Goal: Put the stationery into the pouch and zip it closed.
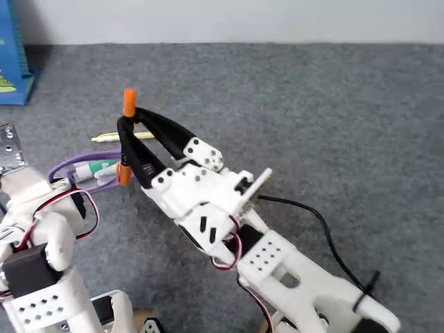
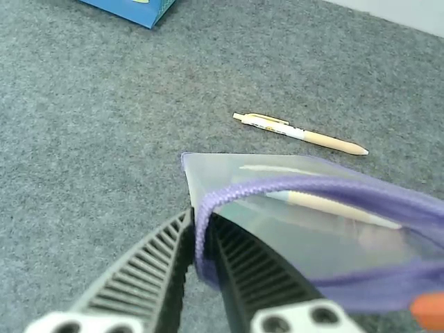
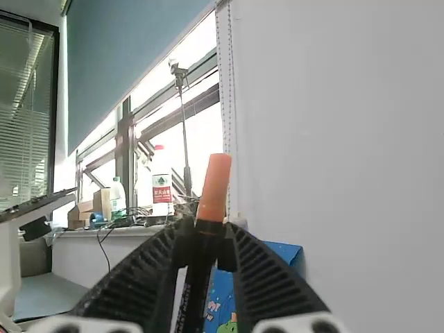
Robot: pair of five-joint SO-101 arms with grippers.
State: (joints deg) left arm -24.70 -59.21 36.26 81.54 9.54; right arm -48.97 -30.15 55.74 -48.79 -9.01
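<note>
At the left edge of the table the left arm (image 1: 41, 243) is placed low. Its left gripper (image 2: 200, 219) is closed on the corner of the pouch (image 2: 298, 229), with the purple zip edge pinched between the two jaws. The pouch is translucent and is lifted a little from the grey carpet (image 1: 312, 104). A pale stick-shaped item (image 2: 326, 205) is seen through its wall. A blue box (image 1: 10, 62) stands at the far left, well apart from the pouch. Just behind the pouch a pen (image 2: 298, 132) lies flat on the carpet and is not touched by any gripper. From the lower right the right arm (image 1: 277, 263) is stretched over the table toward the pouch, its wrist turned so that the wall is faced. The right gripper (image 1: 127, 126) is clamped on a marker (image 3: 211, 187) with a black body and orange ends, held almost upright. The lower orange end is near the zip edge; it cannot be told whether it is inside.
</note>
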